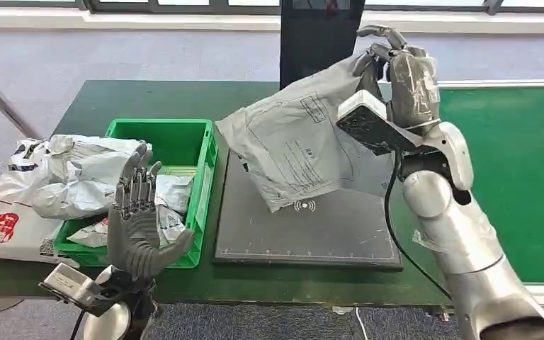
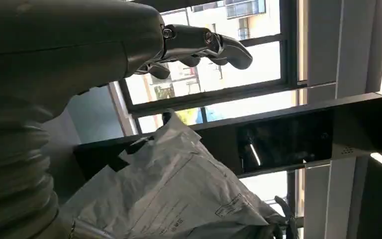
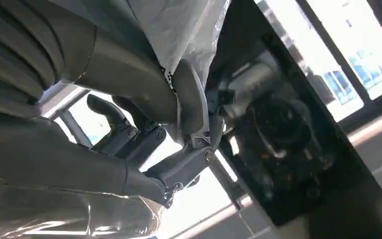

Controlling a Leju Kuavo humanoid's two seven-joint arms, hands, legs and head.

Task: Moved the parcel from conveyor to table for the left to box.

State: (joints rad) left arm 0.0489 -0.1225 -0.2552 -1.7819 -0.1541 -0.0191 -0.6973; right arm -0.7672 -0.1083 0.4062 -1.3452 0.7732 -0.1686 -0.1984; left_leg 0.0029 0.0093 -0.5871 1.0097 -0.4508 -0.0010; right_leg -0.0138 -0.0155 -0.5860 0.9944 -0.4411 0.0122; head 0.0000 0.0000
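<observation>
Seen from the head camera, a grey parcel [image 1: 294, 145] is held aloft by the right hand [image 1: 397, 71], its upper corner pinched between thumb and fingers above a dark scanning mat [image 1: 304, 227] that lies on the green table [image 1: 113, 99]. The parcel hangs tilted, its lower edge just above the mat. The left hand [image 1: 138, 227] is raised upright in front of a green crate [image 1: 184, 142], fingers spread and nothing grasped. Several grey and white bags [image 1: 78, 173] are piled in the crate and spill over its left side. The green conveyor [image 1: 517, 170] is seen to the right of the mat, and a dark upright stand [image 1: 319, 35] behind the parcel.

From the left wrist camera, the left hand [image 2: 79, 55] is shown with its dark fingers [image 2: 214, 45] extended and apart, holding nothing. The crumpled parcel [image 2: 179, 194], its printed label visible, is framed beyond it against windows and a dark screen [image 2: 283, 142].

From the right wrist camera, the right hand [image 3: 129, 124] is seen with its thick thumb [image 3: 189, 99] pressed against the parcel's [image 3: 179, 25] plastic, the fingers curled round the same edge
</observation>
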